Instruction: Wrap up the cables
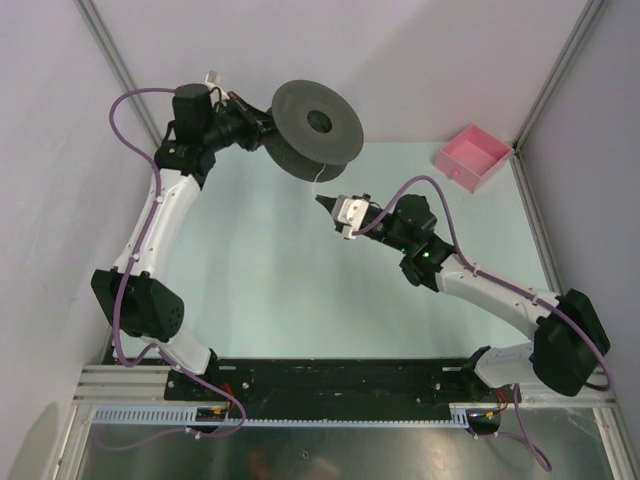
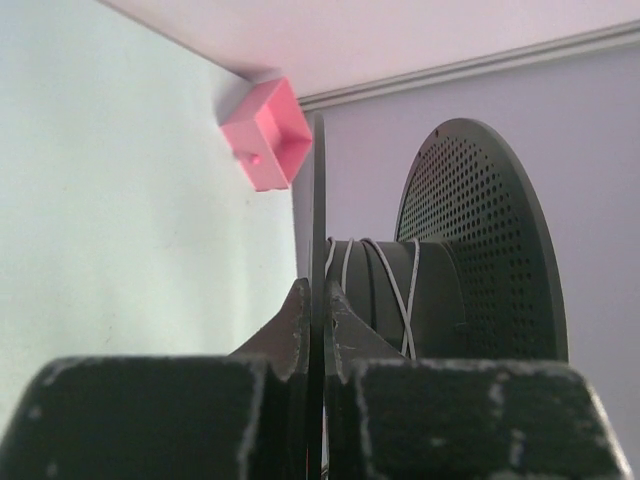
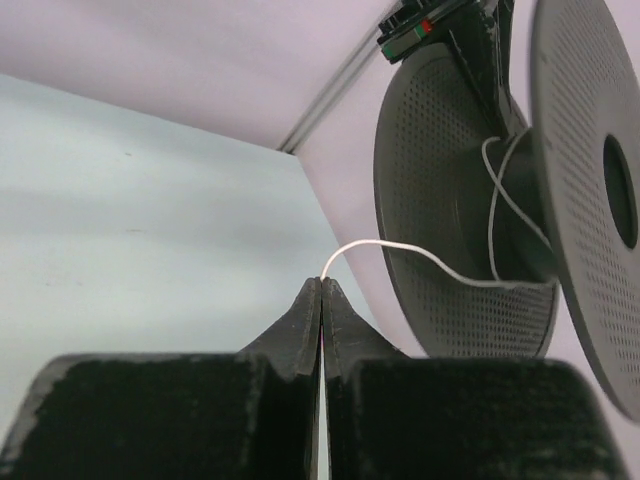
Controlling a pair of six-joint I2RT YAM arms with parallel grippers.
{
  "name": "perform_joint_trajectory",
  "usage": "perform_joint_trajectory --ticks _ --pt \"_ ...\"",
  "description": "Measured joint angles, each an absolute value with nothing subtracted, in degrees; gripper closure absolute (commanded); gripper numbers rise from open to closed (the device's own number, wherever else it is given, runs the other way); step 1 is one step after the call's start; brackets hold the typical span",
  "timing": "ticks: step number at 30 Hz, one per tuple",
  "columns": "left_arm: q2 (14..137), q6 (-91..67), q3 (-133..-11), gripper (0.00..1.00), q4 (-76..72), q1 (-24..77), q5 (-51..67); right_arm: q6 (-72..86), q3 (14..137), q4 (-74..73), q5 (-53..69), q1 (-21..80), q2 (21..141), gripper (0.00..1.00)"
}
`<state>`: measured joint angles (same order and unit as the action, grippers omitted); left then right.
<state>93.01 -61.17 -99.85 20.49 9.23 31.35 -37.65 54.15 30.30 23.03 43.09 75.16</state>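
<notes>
Left arm (image 1: 165,205) reaches toward the far left corner, its gripper (image 1: 263,132) clamped. Right arm (image 1: 500,291) stretches toward mid-table, its gripper (image 1: 323,202) apparently pinched fully closed.

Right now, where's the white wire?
Right wrist view: the white wire arcs from the shut right claw to the core of the dark grey spool, on the right.

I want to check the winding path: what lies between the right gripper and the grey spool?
Only the thin white wire, running from the shut right gripper to the spool; nothing else, as the right wrist view shows.
</notes>
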Motion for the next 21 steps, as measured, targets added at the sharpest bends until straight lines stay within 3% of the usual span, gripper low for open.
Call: perform_joint_trajectory --ticks 10,21 --pt "93.89 -57.34 -99.70 1.00 29.61 13.85 15.20 -43.68 61.65 39.29 13.96 45.91 86.30 1.00" --pt "93.86 -51.55 -98.32 1.00 29.69 19.35 -0.32 -46.19 67.90 40.86 8.51 46.17 94.08 1.00"
